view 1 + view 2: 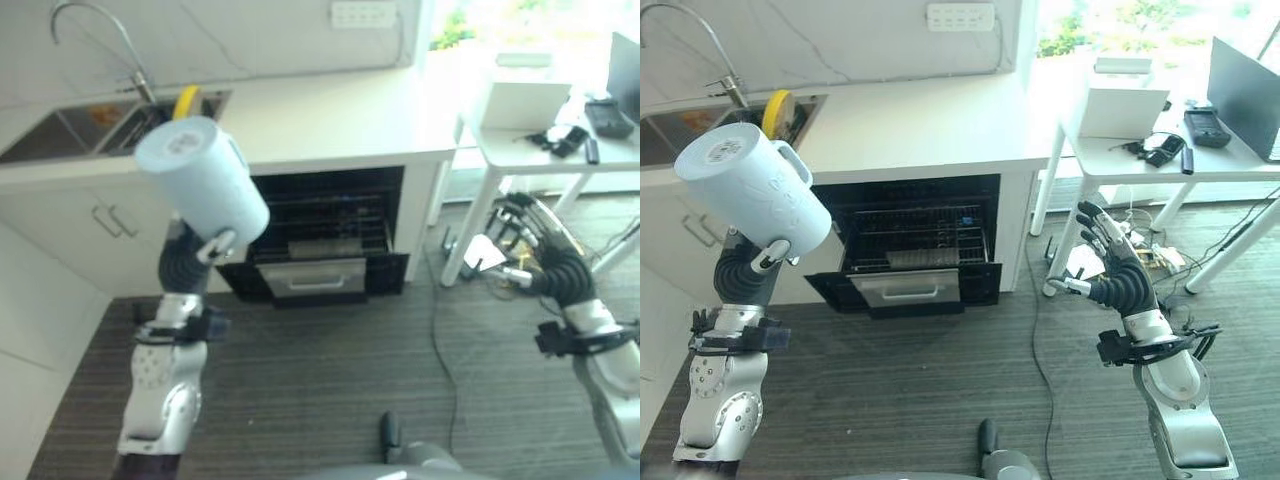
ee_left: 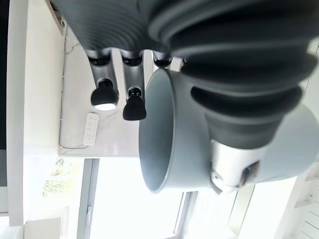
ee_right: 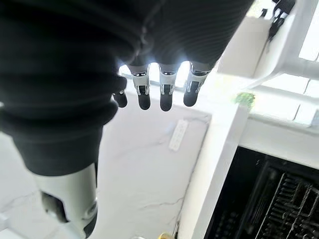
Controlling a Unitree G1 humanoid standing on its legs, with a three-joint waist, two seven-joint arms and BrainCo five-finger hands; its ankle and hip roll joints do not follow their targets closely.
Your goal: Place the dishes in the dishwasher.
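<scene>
Mug (image 1: 752, 195) tilted, base up-left

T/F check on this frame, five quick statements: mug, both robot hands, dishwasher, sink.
1. The left robot hand holds a pale blue mug up in the air. True.
2. The mug is already sitting in the dishwasher rack. False: it is held above and left of the dishwasher, outside it.
3. The dishwasher is open, with its rack visible. True.
4. The right robot hand is curled round a plate. False: its fingers are spread and it holds nothing, raised near the white side table.
5. A yellow item stands at the sink by the faucet. True.
</scene>
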